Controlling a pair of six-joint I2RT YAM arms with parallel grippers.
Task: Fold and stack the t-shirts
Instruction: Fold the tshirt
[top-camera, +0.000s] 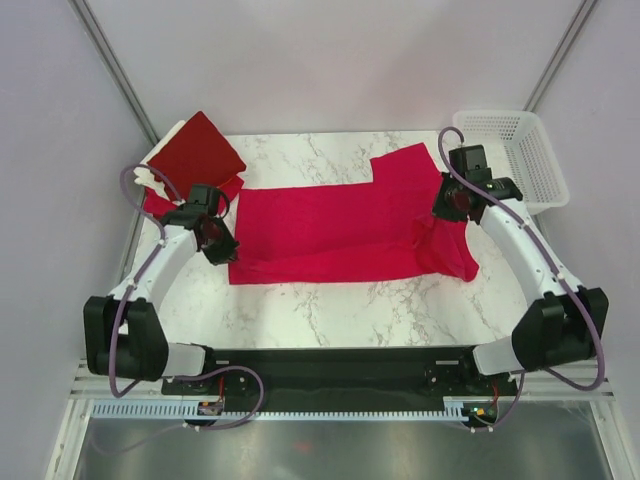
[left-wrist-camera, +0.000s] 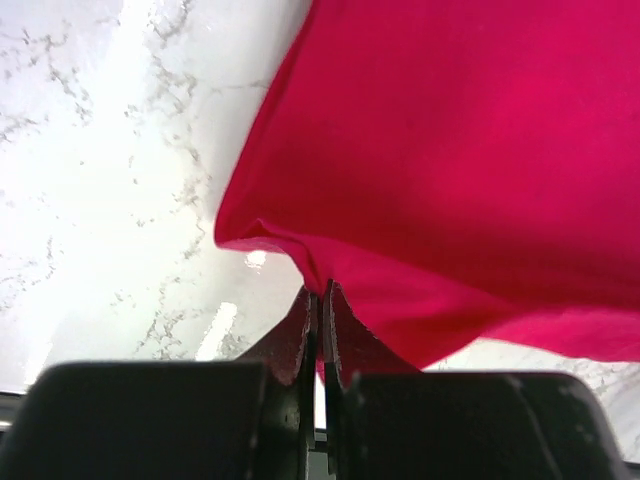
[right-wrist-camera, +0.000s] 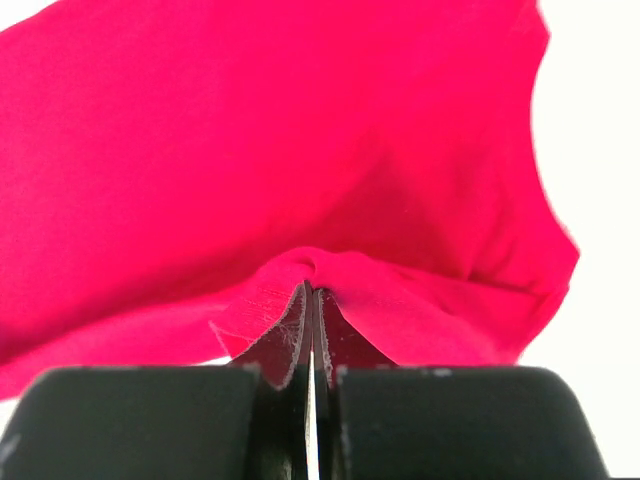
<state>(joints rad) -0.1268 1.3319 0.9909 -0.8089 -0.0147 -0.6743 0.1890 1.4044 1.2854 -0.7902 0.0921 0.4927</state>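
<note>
Crimson t-shirt (top-camera: 340, 230): soft matte knit, no print, spread sideways across the middle of the marble table (top-camera: 330, 300). It makes a long rough rectangle with one sleeve jutting out at the back right, and the right end is bunched and lifted.

Left gripper (left-wrist-camera: 321, 305): fingers pinched together on the shirt's left near corner, with the fabric draping away from the tips. Right gripper (right-wrist-camera: 312, 295): fingers clamped on a puckered fold at the right end.

Right wrist view is blown out white behind the cloth, so no table detail there. The right arm hides part of the shirt's right edge.

Back-left corner: folded dark red shirt (top-camera: 197, 150) on top, a cream shirt (top-camera: 165, 140) mostly covered under it, and a red shirt (top-camera: 155, 200) peeking out beside the left arm. White lattice basket (top-camera: 510, 150) sits at back right, on the slab.
</note>
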